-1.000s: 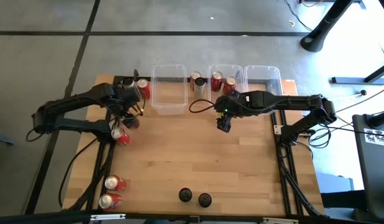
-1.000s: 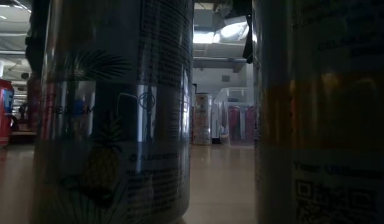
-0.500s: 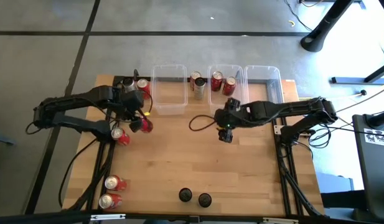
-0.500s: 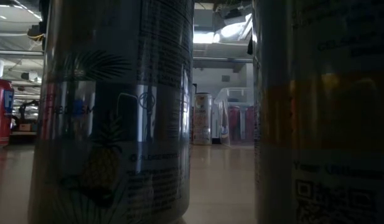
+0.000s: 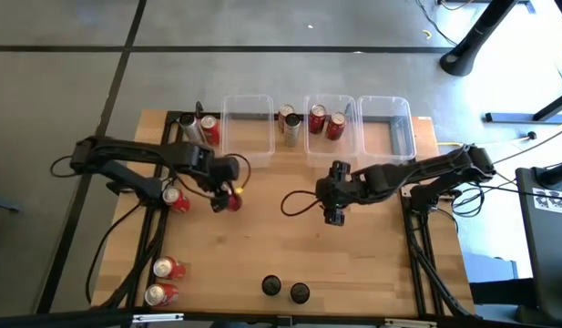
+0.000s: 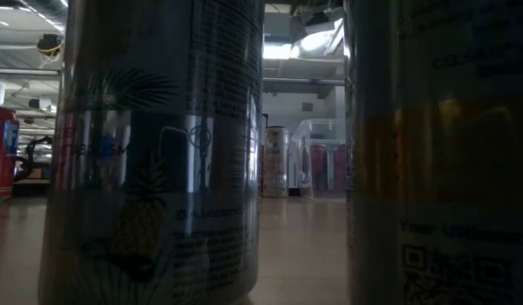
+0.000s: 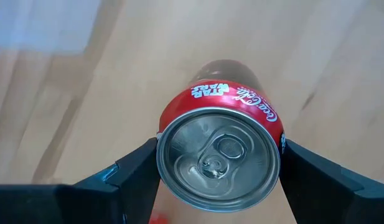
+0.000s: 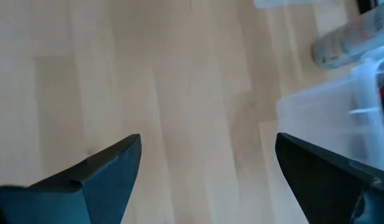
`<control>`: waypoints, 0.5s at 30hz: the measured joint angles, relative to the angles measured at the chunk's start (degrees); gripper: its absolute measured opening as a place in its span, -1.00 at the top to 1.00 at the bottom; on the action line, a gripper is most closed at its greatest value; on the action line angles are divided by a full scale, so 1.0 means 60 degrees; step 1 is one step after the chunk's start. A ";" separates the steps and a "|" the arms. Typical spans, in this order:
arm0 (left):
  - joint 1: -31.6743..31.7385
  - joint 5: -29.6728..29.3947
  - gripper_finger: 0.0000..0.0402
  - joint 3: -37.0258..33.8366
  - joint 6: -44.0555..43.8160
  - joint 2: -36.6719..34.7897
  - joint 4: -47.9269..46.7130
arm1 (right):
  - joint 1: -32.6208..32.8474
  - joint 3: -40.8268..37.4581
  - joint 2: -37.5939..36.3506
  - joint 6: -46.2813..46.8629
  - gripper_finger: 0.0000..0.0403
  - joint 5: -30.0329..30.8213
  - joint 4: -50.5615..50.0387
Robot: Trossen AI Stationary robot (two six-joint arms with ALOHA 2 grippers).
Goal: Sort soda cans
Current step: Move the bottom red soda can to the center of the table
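L end effector [image 5: 228,189]: mine, closed on a red can [image 7: 220,155]. Fingers [image 7: 126,177] press both sides of the can body, silver top facing the wrist cam, so the can's long axis runs straight out along my approach line, not across it. In the high view the held can [image 5: 231,199] sits just beyond my fingertips, over bare bench [image 5: 262,246], well apart from any bin.

Key relation for the coming move (judgement): the drop site lies ahead and to the far side of me. The empty clear bin [image 5: 247,130] is the nearest container to this end effector; the bin holding red cans [image 5: 328,121] is farther along the same back row, nearer the R arm. Which bin takes this can I can't tell from here.

R end effector [image 5: 334,208]: fingers spread wide, nothing between them; only bench [image 8: 179,93], a bin corner [image 8: 328,124] and a silver can show past them. It hangs mid-bench, near no can.

Other cans rel. to L end effector: one red can [image 5: 174,199] just behind, toward my arm's base; two cans [image 5: 199,130] beside the empty bin; two red [image 5: 162,281] and two black [image 5: 285,290] at the near edge, well apart.

Low view: blocked by two close cans [image 6: 159,144]; no end effector seen.
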 joint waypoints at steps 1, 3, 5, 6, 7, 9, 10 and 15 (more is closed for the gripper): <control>-0.0084 -0.0025 -0.35 0.0200 0.0071 0.0208 0.0070 | 0.0000 -0.0291 -0.0067 0.0044 -0.82 -0.0007 0.0258; -0.0180 -0.0098 -0.35 0.0531 0.0272 0.0588 0.0179 | 0.0000 -0.0777 -0.0141 0.0172 -0.82 -0.0006 0.0812; -0.0190 -0.0126 -0.35 0.0834 0.0512 0.1029 0.0401 | 0.0006 -0.1168 -0.0323 0.0254 -0.82 -0.0011 0.1511; -0.0186 -0.0152 -0.35 0.0955 0.0662 0.1215 0.0559 | 0.0007 -0.1343 -0.0427 0.0322 -0.82 -0.0021 0.1874; -0.0186 -0.0181 -0.35 0.1065 0.0774 0.1407 0.0754 | 0.0019 -0.1485 -0.0518 0.0388 -0.82 -0.0076 0.2284; -0.0182 -0.0178 -0.35 0.1310 0.1007 0.1823 0.1013 | 0.0107 -0.1788 -0.0685 0.0435 -0.82 -0.0216 0.3013; -0.0190 -0.0174 -0.35 0.1421 0.1160 0.2010 0.1132 | 0.0150 -0.1957 -0.0755 0.0427 -0.82 -0.0218 0.3249; -0.0270 -0.0134 -0.35 0.2037 0.1668 0.2882 0.1294 | 0.0277 -0.2933 -0.1008 0.0440 -0.82 -0.0175 0.4673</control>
